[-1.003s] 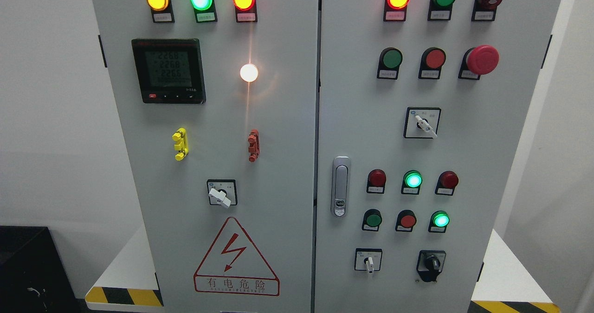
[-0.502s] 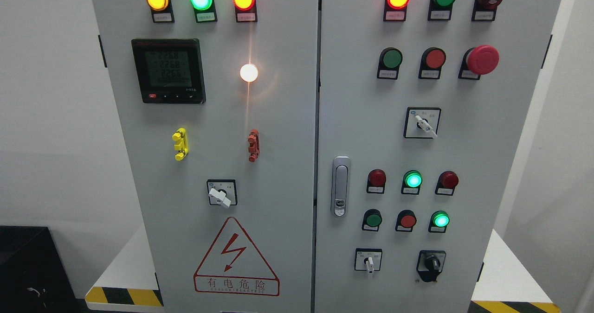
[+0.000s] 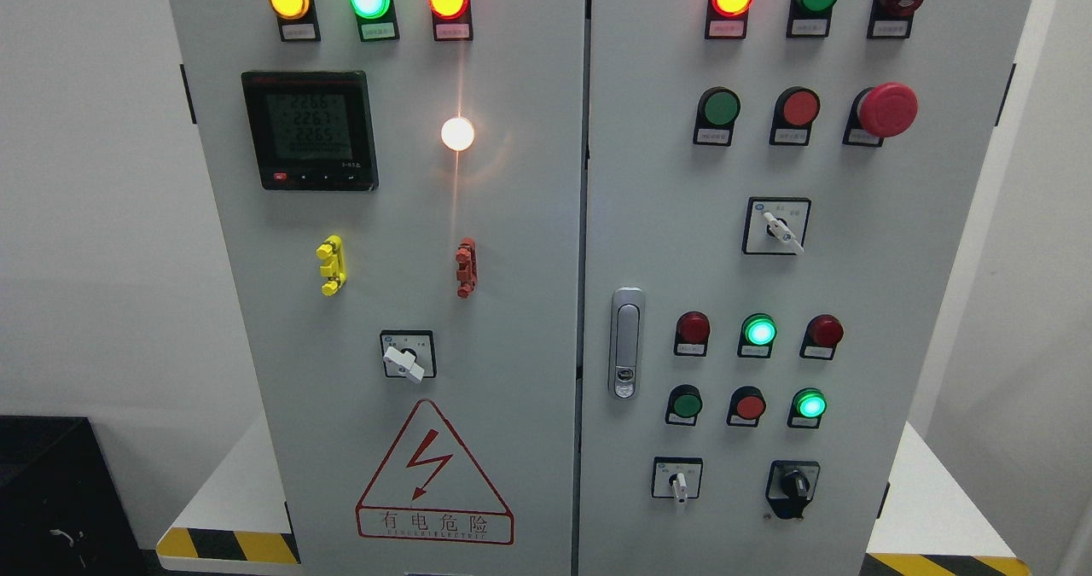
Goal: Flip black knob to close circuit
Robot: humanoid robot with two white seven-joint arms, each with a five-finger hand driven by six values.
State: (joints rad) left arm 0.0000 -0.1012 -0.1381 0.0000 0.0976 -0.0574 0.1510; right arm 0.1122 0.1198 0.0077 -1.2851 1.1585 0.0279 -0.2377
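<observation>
The black knob (image 3: 793, 485) sits on a black plate at the lower right of the grey cabinet's right door (image 3: 853, 286). Its handle points roughly straight down. Neither of my hands nor any arm shows in the head view.
White selector switches (image 3: 783, 227) (image 3: 678, 483) (image 3: 404, 361), lit and unlit lamps, a red mushroom button (image 3: 886, 109) and a door latch (image 3: 626, 342) cover the panel. A meter (image 3: 309, 129) is on the left door. The cabinet stands on a white base with hazard stripes (image 3: 229, 545). A black box (image 3: 51, 495) sits at lower left.
Only the meter's digits flicker; nothing else has moved.
</observation>
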